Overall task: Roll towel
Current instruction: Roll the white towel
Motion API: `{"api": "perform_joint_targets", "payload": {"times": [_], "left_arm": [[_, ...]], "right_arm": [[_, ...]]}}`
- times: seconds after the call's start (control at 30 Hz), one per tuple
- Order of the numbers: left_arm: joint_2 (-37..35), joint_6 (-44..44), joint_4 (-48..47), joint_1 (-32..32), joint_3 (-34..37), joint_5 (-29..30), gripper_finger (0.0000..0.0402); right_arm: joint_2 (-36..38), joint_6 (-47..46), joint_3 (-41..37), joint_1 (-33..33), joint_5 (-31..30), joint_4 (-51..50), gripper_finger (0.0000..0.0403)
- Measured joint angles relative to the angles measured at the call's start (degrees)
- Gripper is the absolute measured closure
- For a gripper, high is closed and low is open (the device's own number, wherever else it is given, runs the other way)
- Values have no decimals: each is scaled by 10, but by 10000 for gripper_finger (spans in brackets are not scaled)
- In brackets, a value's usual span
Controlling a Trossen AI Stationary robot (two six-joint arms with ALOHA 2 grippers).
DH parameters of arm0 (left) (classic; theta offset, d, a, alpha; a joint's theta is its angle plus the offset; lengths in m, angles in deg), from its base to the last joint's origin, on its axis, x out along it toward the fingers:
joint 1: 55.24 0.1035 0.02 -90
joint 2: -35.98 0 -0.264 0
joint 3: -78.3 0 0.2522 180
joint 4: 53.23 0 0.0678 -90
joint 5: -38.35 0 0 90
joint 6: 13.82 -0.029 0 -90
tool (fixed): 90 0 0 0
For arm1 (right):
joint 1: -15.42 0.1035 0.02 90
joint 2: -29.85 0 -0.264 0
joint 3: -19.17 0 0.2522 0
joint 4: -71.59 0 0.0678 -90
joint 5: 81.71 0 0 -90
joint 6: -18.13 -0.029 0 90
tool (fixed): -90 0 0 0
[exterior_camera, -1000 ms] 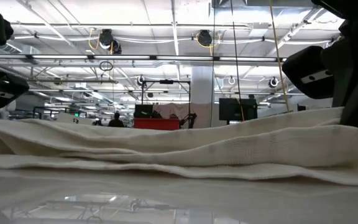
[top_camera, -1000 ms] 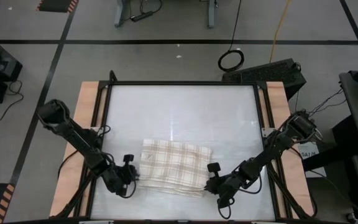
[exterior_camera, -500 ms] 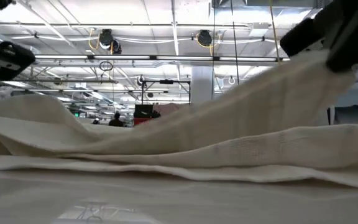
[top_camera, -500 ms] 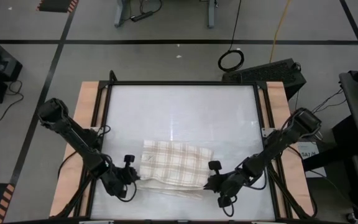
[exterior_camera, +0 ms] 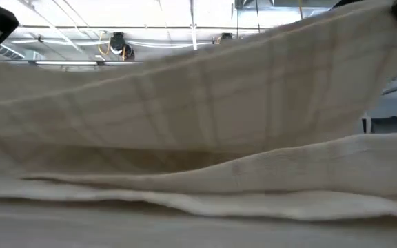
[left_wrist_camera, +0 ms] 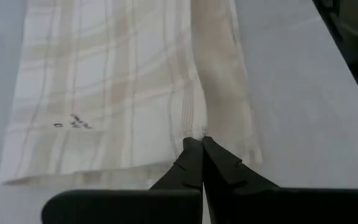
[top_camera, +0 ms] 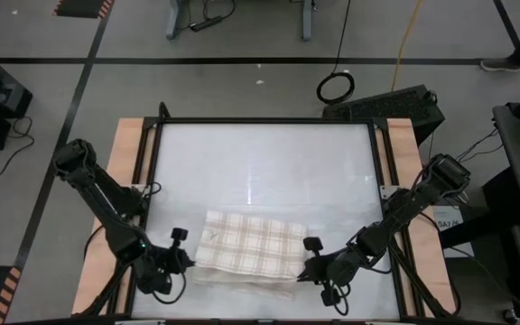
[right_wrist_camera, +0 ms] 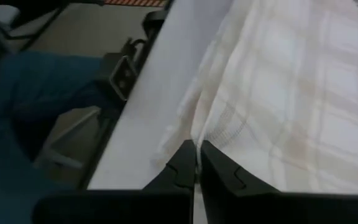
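The plaid towel lies folded on the white table top, toward the near edge. My left gripper is shut on its left end and my right gripper on its right end. In the low view an upper layer is raised between the two grippers, above the lower layers, which rest on the table. The towel also shows in the left wrist view and the right wrist view. My left gripper pinches the towel's left end edge between its two shut fingers, coming slanting down from the table's left. The held layer is lifted off the layers below. My right gripper pinches the towel's right end edge between its two shut fingers, coming slanting down from the table's right. The held layer is lifted and spans across to the other gripper.
The table's black frame and wooden side rails run along both sides. The far half of the table top is bare. A black box and cables lie on the floor beyond the table.
Both grippers have gone up with the towel's upper layer, the right end rising first and the left end after it. The layer now hangs raised between them, while the lower layers have stayed on the table. My left gripper has also shifted toward the near edge.
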Motion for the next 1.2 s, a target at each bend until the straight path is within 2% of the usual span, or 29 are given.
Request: {"api": "perform_joint_targets", "payload": {"times": [0.13,0.23,0.5,0.6,0.7,0.77,0.83,0.93,1.03,1.2], "left_arm": [[0,44,-28,-6,0,-3,399],[0,73,-51,-6,0,-5,383],[0,113,-55,-4,0,13,324],[0,116,-55,2,0,45,308],[0,117,-38,12,0,114,303],[1,111,-2,23,0,165,302],[4,82,44,38,0,185,302],[24,38,115,63,0,186,302],[55,21,173,82,0,178,302],[114,26,204,90,0,141,307]], "right_arm": [[0,-12,0,0,49,27,390],[0,-23,0,0,62,47,362],[0,-58,0,0,77,67,222],[0,-45,0,-3,72,51,175],[1,-42,0,-13,67,23,152],[2,-44,0,-19,44,-13,151],[2,-41,0,-24,13,-57,155],[-1,-5,0,-31,-25,-93,171],[-14,47,-2,-42,-43,-74,200],[-57,69,-2,-62,-31,-44,277]]}}
